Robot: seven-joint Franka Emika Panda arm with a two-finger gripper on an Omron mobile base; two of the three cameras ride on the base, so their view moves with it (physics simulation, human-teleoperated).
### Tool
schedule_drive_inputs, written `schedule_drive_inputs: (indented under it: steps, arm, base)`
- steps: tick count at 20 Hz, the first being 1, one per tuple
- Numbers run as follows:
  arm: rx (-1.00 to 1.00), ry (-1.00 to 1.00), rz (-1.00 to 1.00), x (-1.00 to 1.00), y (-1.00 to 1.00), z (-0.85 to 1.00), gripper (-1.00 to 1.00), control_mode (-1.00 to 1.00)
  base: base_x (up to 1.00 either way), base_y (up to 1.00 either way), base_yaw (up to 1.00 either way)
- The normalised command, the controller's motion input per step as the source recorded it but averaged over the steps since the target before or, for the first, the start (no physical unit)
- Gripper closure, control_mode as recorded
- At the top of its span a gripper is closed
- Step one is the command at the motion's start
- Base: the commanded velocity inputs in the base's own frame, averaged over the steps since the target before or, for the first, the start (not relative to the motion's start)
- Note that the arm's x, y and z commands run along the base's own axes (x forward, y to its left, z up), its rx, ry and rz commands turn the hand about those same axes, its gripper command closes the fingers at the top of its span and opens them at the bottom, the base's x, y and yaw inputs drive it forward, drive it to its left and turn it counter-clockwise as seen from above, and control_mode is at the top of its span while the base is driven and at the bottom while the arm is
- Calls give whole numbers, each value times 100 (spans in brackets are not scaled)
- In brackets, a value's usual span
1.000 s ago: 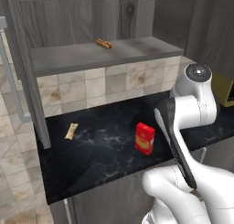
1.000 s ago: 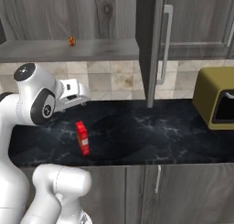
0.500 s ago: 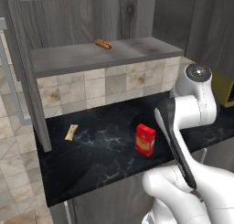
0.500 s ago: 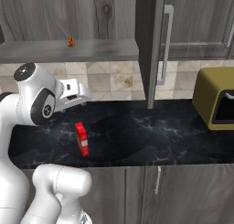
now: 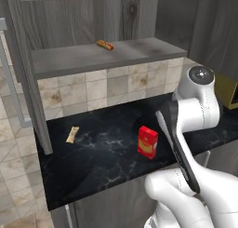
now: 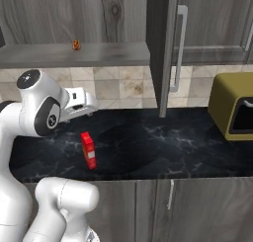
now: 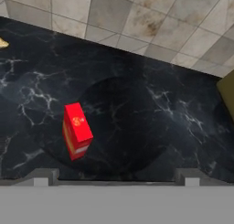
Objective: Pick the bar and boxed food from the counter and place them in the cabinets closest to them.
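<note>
i am holding the arm back above the counter [image 5: 107,152] while the boxed food [image 5: 147,142] is standing upright on the black marble, well apart from the tiled wall, with open counter on every side of it. in the hand view the boxed food [image 7: 76,130] is sitting left of centre and below the gripper [image 7: 114,175], so i am looking down on its top face and one side rather than straddling it. the jaws are standing wide apart, with nothing between them, and the carton is not yet between the tips; my read is that they are spread ready for its narrow sides.

in the right base view the carton [image 6: 89,150] is standing just in front of the arm's wrist, under the middle to right part of the open wall cabinet [image 6: 74,53], and that shelf looks the nearest place to put it. a hot-dog-like bun [image 5: 105,45] is lying on that shelf, far above the boxed food. a pale tan stick [image 5: 72,134] is lying flat on the counter, well to the left of the boxed food. an olive toaster [image 6: 234,105] is sitting far to the right of the carton. i cannot make out the bar anywhere around the boxed food.
</note>
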Motion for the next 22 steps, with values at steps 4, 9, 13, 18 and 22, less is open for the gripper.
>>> schedule_drive_inputs:
  steps: [4,9,13,18,22]
  arm:
    - [6,0,0,0,5,-12,-100,-100]
    - [8,0,0,0,2,-20,-100,-100]
    - [3,3,0,10,8,-29,-100,-100]
    - [2,5,0,26,12,-33,-100,-100]
    - [5,8,1,29,4,-33,-100,-100]
  base:
    - [0,0,0]
    - [0,0,0]
    - [0,0,0]
    - [0,0,0]
    - [0,0,0]
